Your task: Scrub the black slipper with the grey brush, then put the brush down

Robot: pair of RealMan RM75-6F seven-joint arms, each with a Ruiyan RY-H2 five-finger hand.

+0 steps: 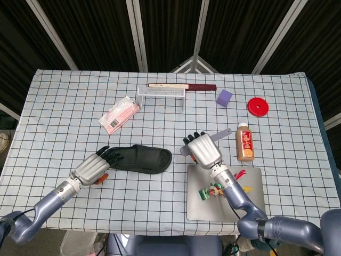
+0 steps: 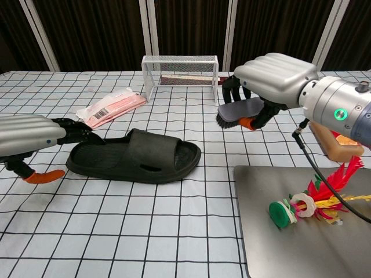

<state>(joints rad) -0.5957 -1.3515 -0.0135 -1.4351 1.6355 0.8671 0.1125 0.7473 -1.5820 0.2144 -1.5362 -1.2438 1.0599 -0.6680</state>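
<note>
Head view shows the black rubber slipper lying flat on the checked tablecloth, a little toward the near edge of the table and left of its middle, sole down, its long axis running left to right. In the chest view the strap arches over its middle and the toe end points toward the right.

At the slipper's left end the robot's left hand reaches in low over the cloth, its dark fingers stretched out and apart, the tips at or on the slipper's heel end; whether they press on it I cannot tell. It holds nothing.

To the right of the slipper, clear of it and raised above the cloth, the right hand is wrapped around the grey brush, bristles facing down, the grey handle sticking out behind the hand toward the right.

Just behind that hand's wrist lies a flat grey metal tray at the near right edge, carrying a feathered shuttlecock toy in red, green and yellow. A brown bottle with a white cap stands beyond the tray. Further back sit a purple cube, a red round lid, a white wire rack and a pink packet.
</note>
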